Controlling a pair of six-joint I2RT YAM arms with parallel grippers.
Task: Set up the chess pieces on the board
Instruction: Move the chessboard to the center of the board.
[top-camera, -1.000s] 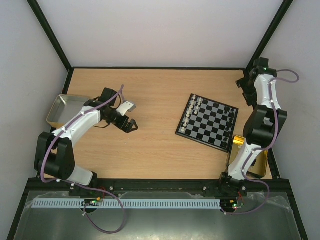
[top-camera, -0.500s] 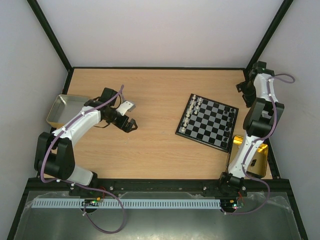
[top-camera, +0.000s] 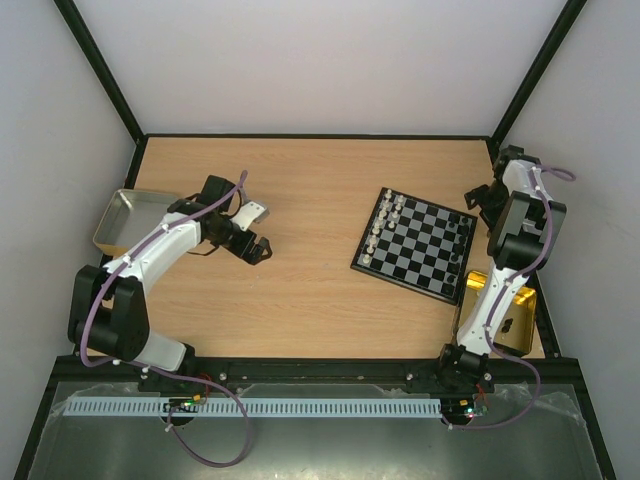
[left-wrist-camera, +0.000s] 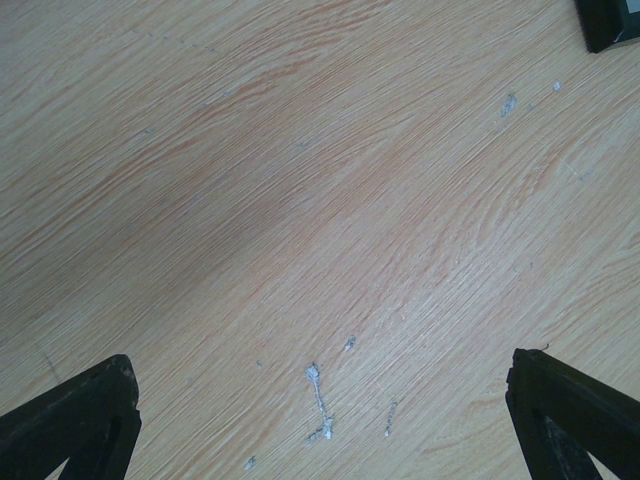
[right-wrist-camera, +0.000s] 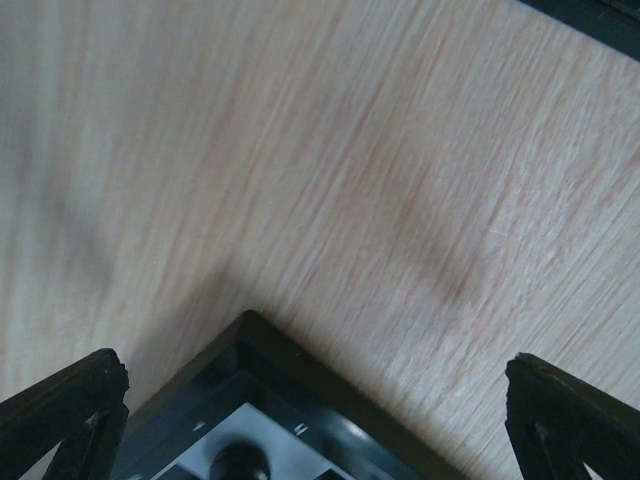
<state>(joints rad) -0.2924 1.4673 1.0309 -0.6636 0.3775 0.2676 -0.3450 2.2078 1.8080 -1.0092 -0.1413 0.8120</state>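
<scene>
Board (top-camera: 415, 245) — right of centre, chess pieces (top-camera: 385, 222) lining two opposite edges; right gripper (top-camera: 479, 198) just off its upper-right corner, jaws wide, empty — the nearer arm.

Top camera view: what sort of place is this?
Probably a robot lab cell: left arm and right arm bolted to a wooden table, plain white walls, black frame, small chessboard.
</scene>
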